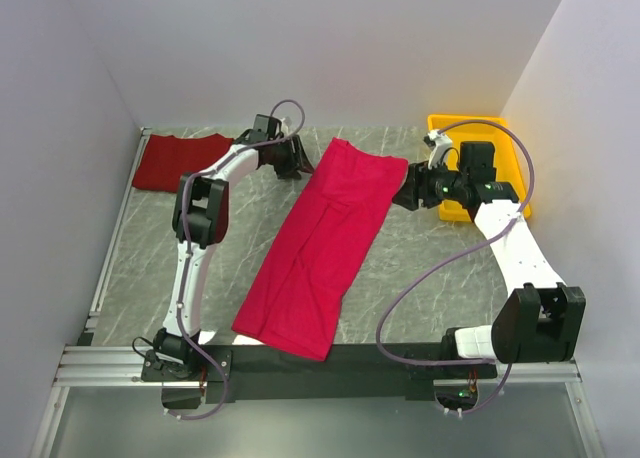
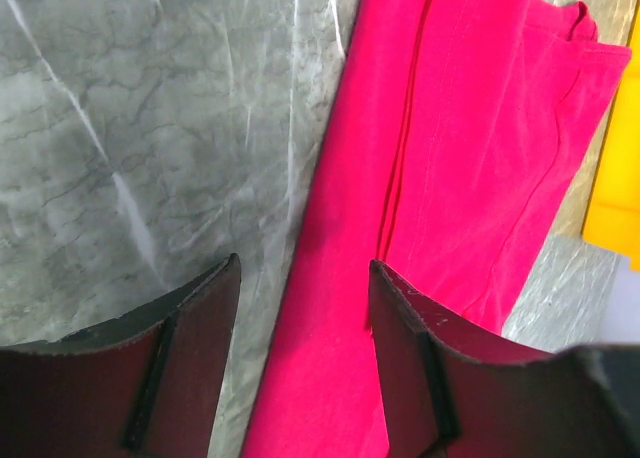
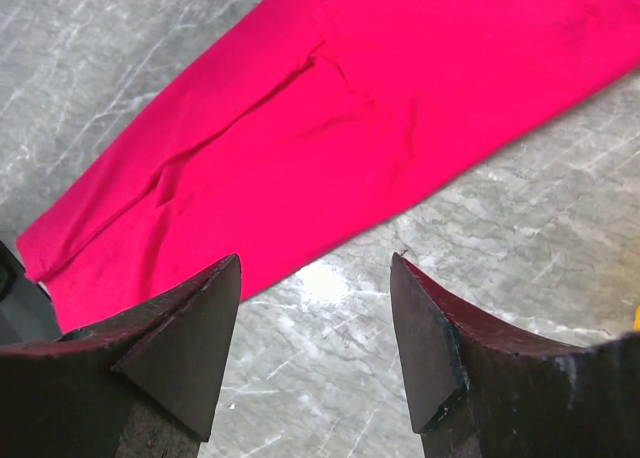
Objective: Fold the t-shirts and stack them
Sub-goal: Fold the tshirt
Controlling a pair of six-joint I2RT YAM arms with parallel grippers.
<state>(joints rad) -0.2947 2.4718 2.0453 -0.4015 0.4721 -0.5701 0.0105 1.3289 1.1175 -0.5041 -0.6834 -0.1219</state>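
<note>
crimson-pink t-shirt, brick-red t-shirt

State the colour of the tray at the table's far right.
The tray is yellow; the top external view shows it best.

Crimson-pink t-shirt lies as a long strip slanting from near edge toward far edge, left gripper and right gripper flanking its far end; brick-red t-shirt in far left corner

The table is viewed from above and behind by the top camera. Close downward views are given by both wrist cameras; the crimson-pink t-shirt is shared.
</note>
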